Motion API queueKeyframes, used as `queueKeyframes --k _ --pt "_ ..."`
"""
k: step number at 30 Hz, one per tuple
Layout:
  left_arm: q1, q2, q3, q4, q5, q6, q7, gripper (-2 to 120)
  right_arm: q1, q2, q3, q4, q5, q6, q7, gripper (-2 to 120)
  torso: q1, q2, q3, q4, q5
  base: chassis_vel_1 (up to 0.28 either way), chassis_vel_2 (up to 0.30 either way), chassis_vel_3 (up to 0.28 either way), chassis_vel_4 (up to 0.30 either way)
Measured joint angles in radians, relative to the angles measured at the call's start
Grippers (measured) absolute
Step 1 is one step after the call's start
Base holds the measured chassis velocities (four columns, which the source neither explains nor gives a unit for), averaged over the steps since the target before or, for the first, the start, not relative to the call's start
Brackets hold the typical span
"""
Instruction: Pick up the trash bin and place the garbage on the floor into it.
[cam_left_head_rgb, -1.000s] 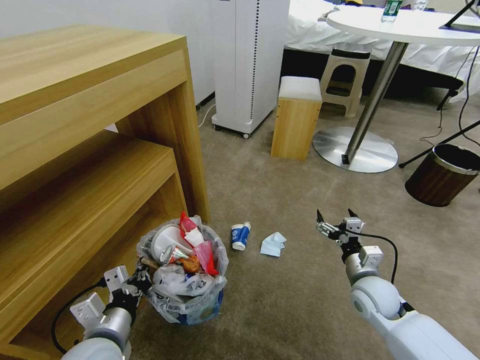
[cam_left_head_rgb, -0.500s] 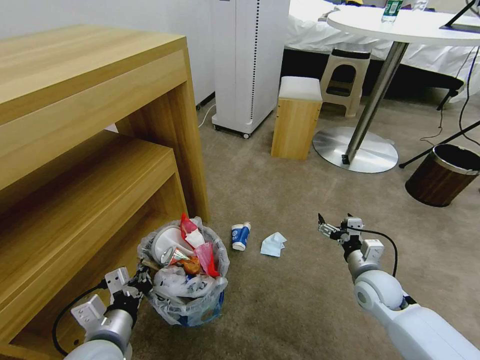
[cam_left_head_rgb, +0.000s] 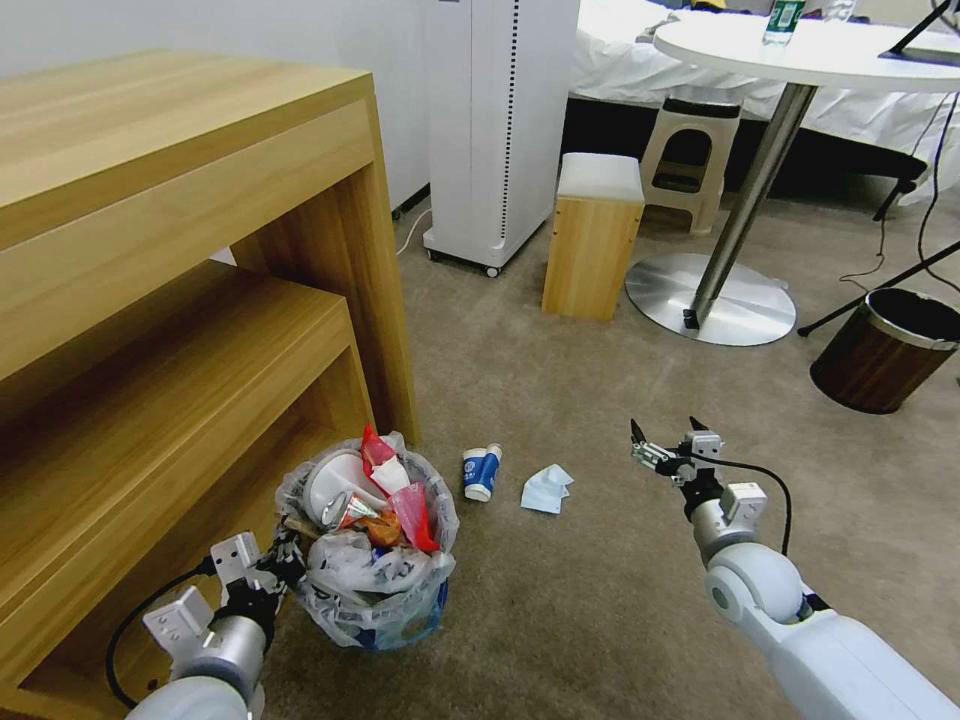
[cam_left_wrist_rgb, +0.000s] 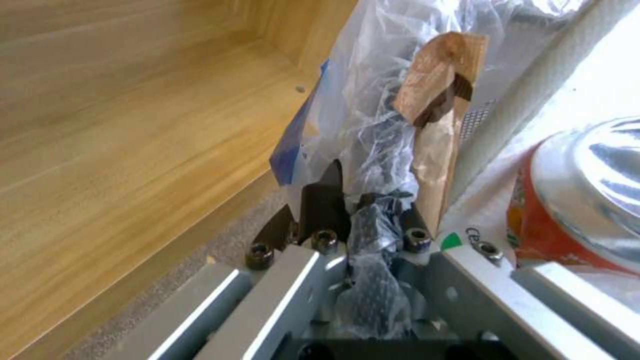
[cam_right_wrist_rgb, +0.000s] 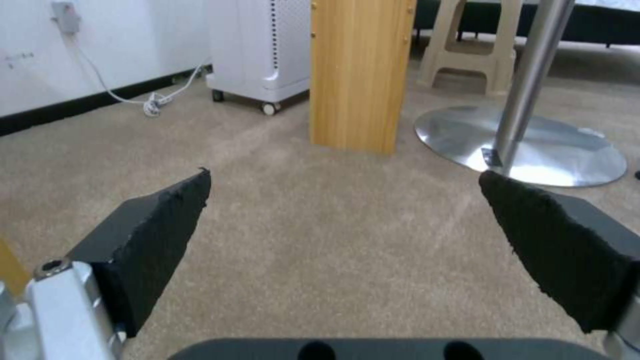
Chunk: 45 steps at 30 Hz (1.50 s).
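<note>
Left gripper (cam_left_head_rgb: 283, 553) is pinched on the trash bin (cam_left_head_rgb: 372, 575) rim, by the wooden shelf. Right gripper (cam_left_head_rgb: 668, 440), fingers spread, should drop low over the cup (cam_left_head_rgb: 480, 471) (tissue (cam_left_head_rgb: 546, 489) beside it), squarely.

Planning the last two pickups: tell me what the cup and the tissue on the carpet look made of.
The cup looks like thin coated paper or plastic: smooth white wall, blue print, lying on its side. The tissue looks like soft, matte paper, crumpled into loose folds, pale blue-white. Both lie on the short-pile floor.
</note>
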Motion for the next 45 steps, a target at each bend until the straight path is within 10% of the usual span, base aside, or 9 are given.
queueKeyframes --k 45 --pt "-0.008 -0.003 0.002 0.006 -0.002 0.003 -0.004 1 0.006 0.001 -0.004 -0.005 -0.004 0.026 -0.009 100 0.0 0.0 0.0 0.0 0.0001 -0.027 0.027 0.026 -0.027"
